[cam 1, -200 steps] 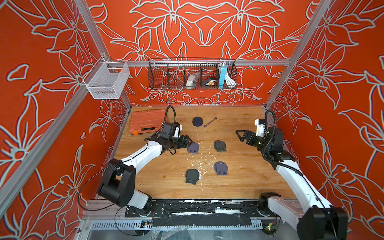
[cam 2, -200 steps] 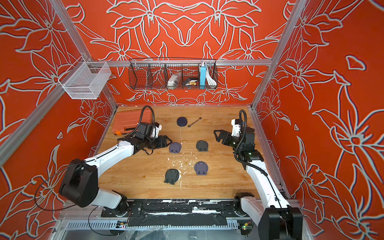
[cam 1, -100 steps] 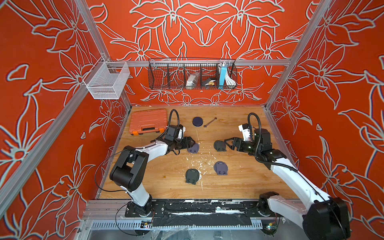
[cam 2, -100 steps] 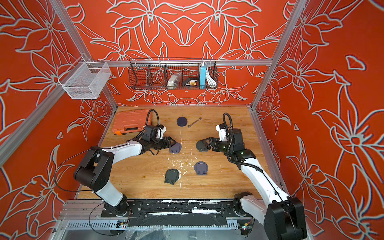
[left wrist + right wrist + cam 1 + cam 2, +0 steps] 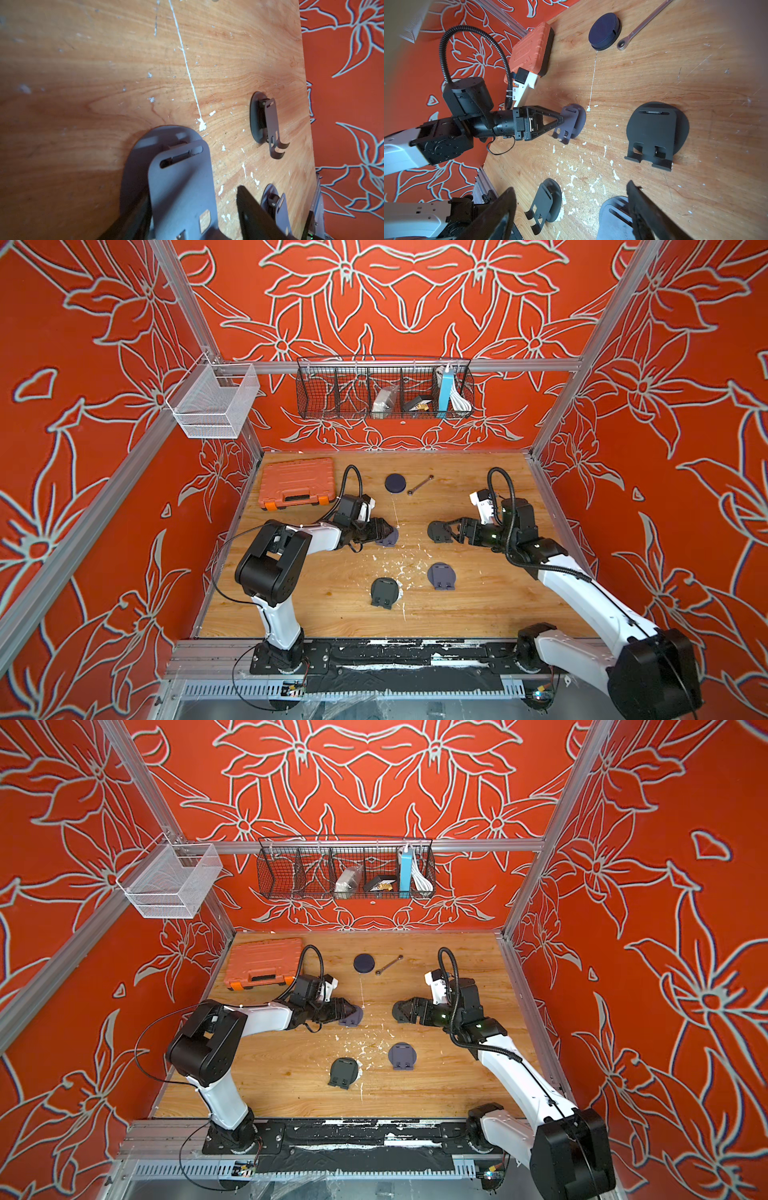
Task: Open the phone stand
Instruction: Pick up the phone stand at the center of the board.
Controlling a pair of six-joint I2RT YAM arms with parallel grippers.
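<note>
**Item:** phone stand, matte lilac-grey. It lay on the counter left of centre, between the fingers of my left pincer.

**Form:** round flat base under a thin sheet plate with rounded corners. The plate had one oblong slot by the hinge, two square cut-outs, and hooked lips at the free end.

**Condition:** the plate sat only slightly off its base. I judged the opening begun but not done, with the plate yet to be swung upright.

**Left pincer:** parted and straddling the plate. One finger was at the plate's edge and the other stood clear, so nothing was clamped.

**Right pincer****:** spread wide and empty, with its tips near a charcoal stand of the same pattern.

**Counter:** grained wood, flecked with white chips.
</note>
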